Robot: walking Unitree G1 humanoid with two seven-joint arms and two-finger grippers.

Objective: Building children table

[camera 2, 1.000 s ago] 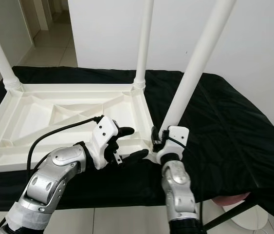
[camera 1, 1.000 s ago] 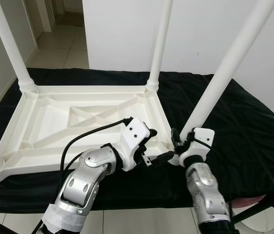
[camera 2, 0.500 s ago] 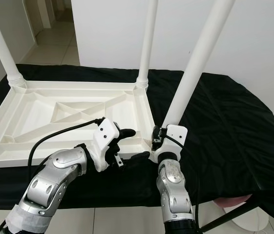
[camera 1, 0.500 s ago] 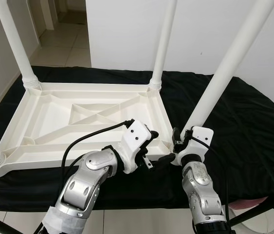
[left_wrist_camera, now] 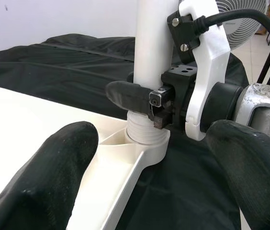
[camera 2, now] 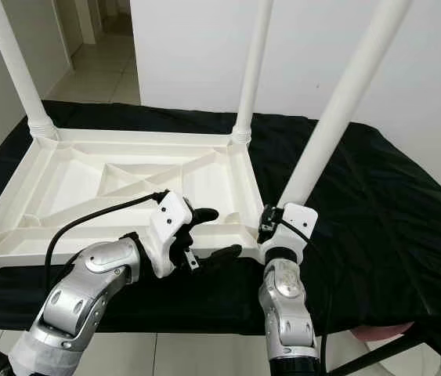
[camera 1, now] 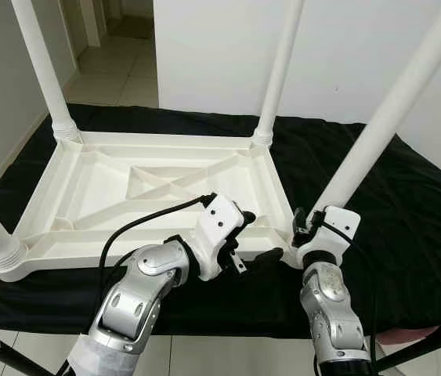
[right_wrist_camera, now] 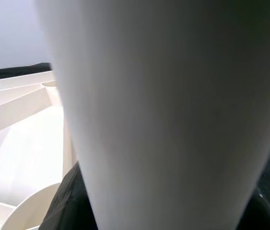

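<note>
Table top (camera 1: 126, 196), white plastic and ribbed, is lying upside down on a black cloth (camera 1: 392, 196), with its four legs pointing upward. The right gripper (left_wrist_camera: 146, 99) is pinching the near-right leg (camera 1: 384, 117) low down, just above the threaded collar where the leg enters the corner socket (left_wrist_camera: 146, 143); in the left wrist view one black finger is wrapping across the front of the leg. The left gripper (camera 1: 251, 239) is hovering beside the same corner with its fingers spread, touching neither the leg nor the rim.

Step in hand, as judged: seating or tightening the last leg. The leg is leaning slightly, and whether the collar is fully home cannot be told. The next move probably calls for the left gripper to brace the rim while the right one turns the leg about its axis.
</note>
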